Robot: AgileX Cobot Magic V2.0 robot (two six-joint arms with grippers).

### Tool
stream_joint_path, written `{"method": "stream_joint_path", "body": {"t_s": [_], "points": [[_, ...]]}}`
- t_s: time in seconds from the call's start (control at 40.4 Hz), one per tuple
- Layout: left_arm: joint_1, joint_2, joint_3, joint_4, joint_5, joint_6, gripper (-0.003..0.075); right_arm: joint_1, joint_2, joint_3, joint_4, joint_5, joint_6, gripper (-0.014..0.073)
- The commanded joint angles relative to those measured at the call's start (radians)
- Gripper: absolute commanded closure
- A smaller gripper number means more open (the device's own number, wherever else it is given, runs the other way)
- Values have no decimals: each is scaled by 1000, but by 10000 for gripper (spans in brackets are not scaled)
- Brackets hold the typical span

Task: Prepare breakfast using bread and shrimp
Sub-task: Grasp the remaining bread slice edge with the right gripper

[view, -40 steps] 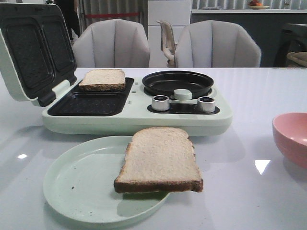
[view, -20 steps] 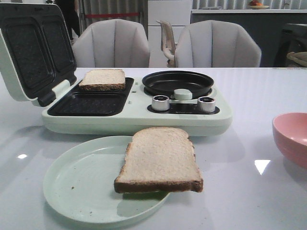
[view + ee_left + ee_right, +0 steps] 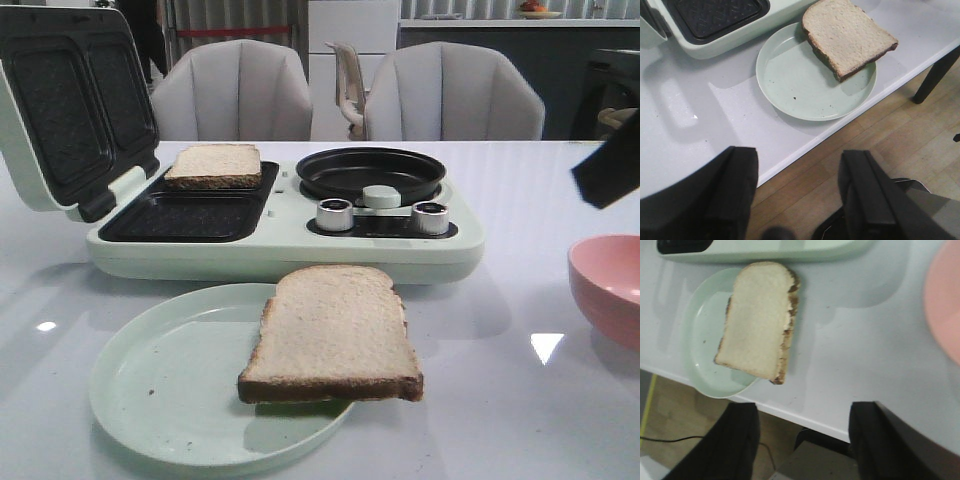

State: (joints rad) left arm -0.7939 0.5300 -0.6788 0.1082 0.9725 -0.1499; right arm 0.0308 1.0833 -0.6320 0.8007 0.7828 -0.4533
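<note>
One slice of bread (image 3: pixel 333 333) lies on the pale green plate (image 3: pixel 160 380), overhanging its right rim. A second slice of bread (image 3: pixel 213 165) rests in the back well of the open sandwich maker (image 3: pixel 280 250). The shrimp is out of view. My left gripper (image 3: pixel 797 190) hangs open and empty over the table's near edge, short of the plate (image 3: pixel 795 85) and its bread (image 3: pixel 847 35). My right gripper (image 3: pixel 802 440) is open and empty too, near the front edge, with the bread (image 3: pixel 760 320) ahead. A dark part of the right arm (image 3: pixel 608 170) shows at the right edge.
The sandwich maker's lid (image 3: pixel 70 105) stands raised at the left. A black round pan (image 3: pixel 370 172) and two metal knobs (image 3: pixel 335 214) occupy its right half. A pink bowl (image 3: pixel 610 290) sits at the table's right edge. Chairs stand behind the table.
A dark part of my right arm has come into the front view at the right edge, above the pink bowl. The bread, plate and sandwich maker have not moved.
</note>
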Motion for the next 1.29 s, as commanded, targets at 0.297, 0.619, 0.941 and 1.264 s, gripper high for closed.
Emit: {"method": "stream_joint_path", "body": {"t_s": [0.297,0.619,0.941,1.264], "points": [[-8,1,-25,1,-74,-1,295,227,356,-38,497,-185,-345,88],[-8,1,-25,1,-77,-1,295,234,596,-165,529,-184,-374,88],[-8,1,-25,1,-96,-1,295,233,670,-226,522,-130,-389,270],[-8,1,-25,1,-96,-1,295,232,617,-226,490,-137,-397,552]]}}
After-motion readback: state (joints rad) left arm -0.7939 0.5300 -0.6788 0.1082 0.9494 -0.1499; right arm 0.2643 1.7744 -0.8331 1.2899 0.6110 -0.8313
